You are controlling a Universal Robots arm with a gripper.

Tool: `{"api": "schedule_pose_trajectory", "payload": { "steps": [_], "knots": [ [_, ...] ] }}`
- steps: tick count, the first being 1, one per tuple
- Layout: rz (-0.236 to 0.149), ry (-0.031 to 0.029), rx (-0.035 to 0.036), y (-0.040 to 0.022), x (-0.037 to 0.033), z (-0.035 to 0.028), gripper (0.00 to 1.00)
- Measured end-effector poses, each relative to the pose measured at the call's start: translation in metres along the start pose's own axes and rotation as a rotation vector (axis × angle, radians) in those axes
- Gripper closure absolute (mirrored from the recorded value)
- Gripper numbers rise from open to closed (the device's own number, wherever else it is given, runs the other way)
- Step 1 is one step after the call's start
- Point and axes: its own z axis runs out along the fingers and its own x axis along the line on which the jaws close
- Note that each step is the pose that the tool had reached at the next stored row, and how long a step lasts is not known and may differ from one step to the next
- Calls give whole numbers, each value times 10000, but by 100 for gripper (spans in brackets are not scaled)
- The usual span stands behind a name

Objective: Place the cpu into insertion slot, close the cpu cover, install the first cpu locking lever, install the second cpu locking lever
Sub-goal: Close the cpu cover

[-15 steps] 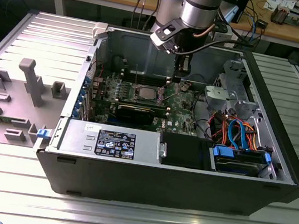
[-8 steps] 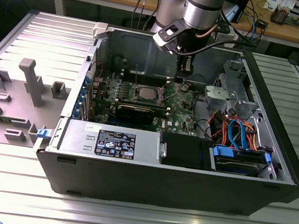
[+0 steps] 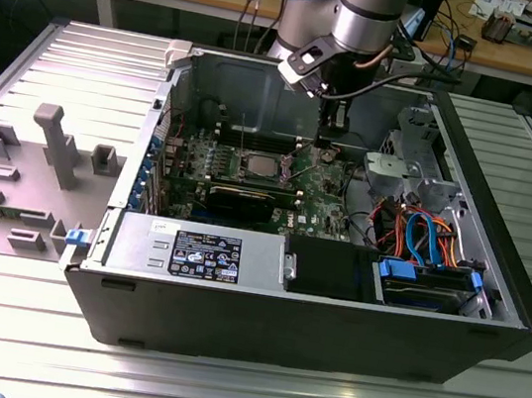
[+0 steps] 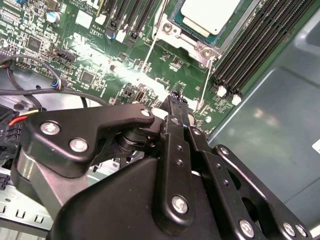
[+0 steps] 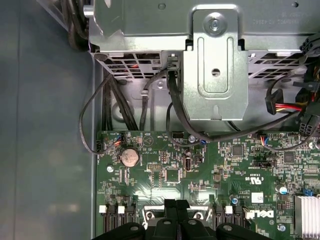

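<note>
The cpu (image 3: 263, 166) (image 4: 207, 12) lies flat in the insertion slot (image 3: 246, 169) on the green board, silvery top up. The cpu cover (image 4: 196, 46) stands open, off the chip's edges. Two thin wire locking levers (image 4: 150, 50) (image 4: 206, 82) stick out from the socket's corners. In the exterior view my gripper (image 3: 327, 140) hangs inside the case, just to the right of the socket and slightly behind it. Its black fingertips are pressed together with nothing between them in both wrist views (image 4: 178, 100) (image 5: 176, 204). They sit close beside the end of one lever.
A metal drive cage (image 3: 406, 170) (image 5: 215, 75) with cable bundles (image 3: 421, 232) stands on the exterior view's right. Black memory slots (image 4: 250, 55) run beside the socket. A long black graphics card (image 3: 246, 199) and the power supply (image 3: 198, 249) lie nearer the front. The case's back wall (image 3: 253, 87) rises behind.
</note>
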Motion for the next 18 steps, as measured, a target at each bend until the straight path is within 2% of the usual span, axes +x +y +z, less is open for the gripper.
{"api": "schedule_pose_trajectory", "payload": {
  "steps": [6,16,18],
  "knots": [
    [0,0,7,75,3,7,89],
    [-226,-36,160,196,10,99,89],
    [-248,-38,180,202,10,131,89]
  ]
}}
